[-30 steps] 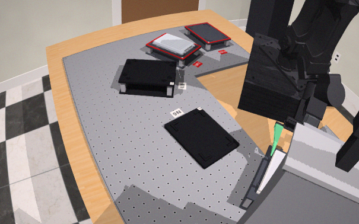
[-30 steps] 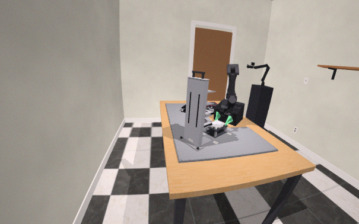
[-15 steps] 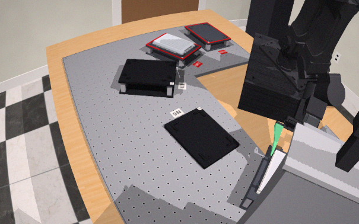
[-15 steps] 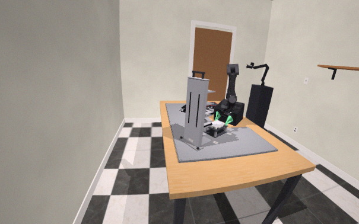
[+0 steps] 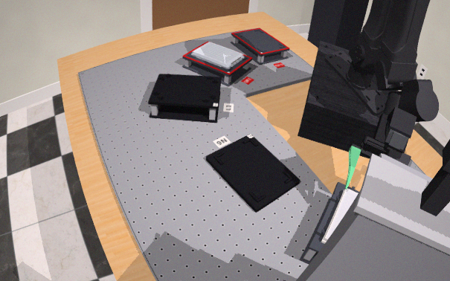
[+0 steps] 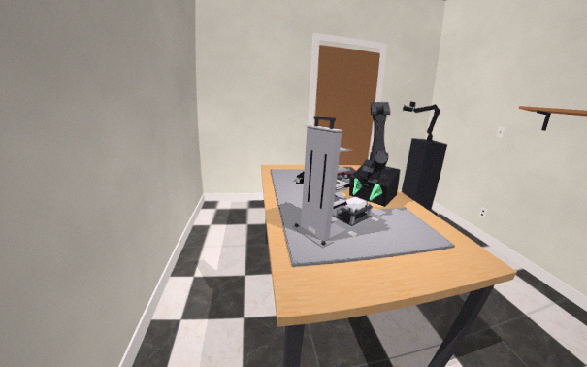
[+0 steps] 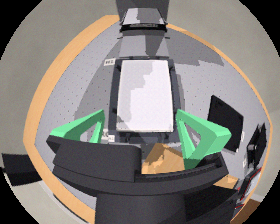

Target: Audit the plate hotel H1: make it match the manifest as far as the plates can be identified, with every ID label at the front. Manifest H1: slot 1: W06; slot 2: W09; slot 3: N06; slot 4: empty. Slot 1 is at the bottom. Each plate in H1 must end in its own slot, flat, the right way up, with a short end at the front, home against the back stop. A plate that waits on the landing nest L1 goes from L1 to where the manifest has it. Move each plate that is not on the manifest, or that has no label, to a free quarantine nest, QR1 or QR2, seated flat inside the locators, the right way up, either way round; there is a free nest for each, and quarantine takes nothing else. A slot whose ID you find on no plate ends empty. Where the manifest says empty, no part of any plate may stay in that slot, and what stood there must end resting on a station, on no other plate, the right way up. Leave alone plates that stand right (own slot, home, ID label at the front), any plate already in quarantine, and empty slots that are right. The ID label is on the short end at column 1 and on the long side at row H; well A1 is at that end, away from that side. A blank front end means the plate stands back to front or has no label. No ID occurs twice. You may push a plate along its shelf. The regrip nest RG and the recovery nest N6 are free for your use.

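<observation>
A white plate [image 7: 145, 96] lies flat on a dark raised nest beside the hotel; it also shows edge-on in the top view [image 5: 341, 212] and small in the exterior view [image 6: 355, 210]. My gripper [image 7: 140, 113] is open, its green fingers spread wide at the plate's near short end and a little above it, holding nothing. One green finger [image 5: 352, 163] shows above the plate in the top view, and both fingers [image 6: 367, 190] show in the exterior view.
Two red-edged quarantine nests stand at the far end: one [image 5: 217, 56] holds a pale plate, the other [image 5: 260, 42] is bare. The black landing nest L1 [image 5: 184, 93] and flat nest N6 [image 5: 253, 172] carry no plate. The arm's black base block [image 5: 335, 100] stands close by.
</observation>
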You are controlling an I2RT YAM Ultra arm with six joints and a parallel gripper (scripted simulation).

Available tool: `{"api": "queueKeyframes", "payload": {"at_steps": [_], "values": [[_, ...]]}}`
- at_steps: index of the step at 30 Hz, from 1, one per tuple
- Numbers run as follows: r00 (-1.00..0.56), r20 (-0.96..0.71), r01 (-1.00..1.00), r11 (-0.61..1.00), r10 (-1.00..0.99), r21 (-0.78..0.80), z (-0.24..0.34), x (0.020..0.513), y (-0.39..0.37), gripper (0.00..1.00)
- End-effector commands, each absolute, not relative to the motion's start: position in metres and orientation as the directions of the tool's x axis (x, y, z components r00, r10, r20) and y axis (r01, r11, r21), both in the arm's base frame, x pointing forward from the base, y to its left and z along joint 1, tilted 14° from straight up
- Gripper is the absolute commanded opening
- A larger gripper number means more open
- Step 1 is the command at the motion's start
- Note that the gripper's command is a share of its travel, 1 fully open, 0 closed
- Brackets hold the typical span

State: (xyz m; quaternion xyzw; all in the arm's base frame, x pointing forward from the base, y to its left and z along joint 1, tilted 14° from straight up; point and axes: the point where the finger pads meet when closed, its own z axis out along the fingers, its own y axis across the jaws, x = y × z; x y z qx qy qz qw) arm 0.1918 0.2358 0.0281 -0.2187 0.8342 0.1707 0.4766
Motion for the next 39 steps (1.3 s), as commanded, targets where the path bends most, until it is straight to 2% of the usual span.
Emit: {"api": "queueKeyframes", "payload": {"at_steps": [1, 39], "values": [[-0.453, -0.867, -0.519, 0.852, -0.208, 0.067, 0.035, 0.192, 0.237, 1.00], [-0.456, -0.867, -0.512, 0.856, -0.203, 0.069, 0.087, 0.179, 0.222, 1.00]]}}
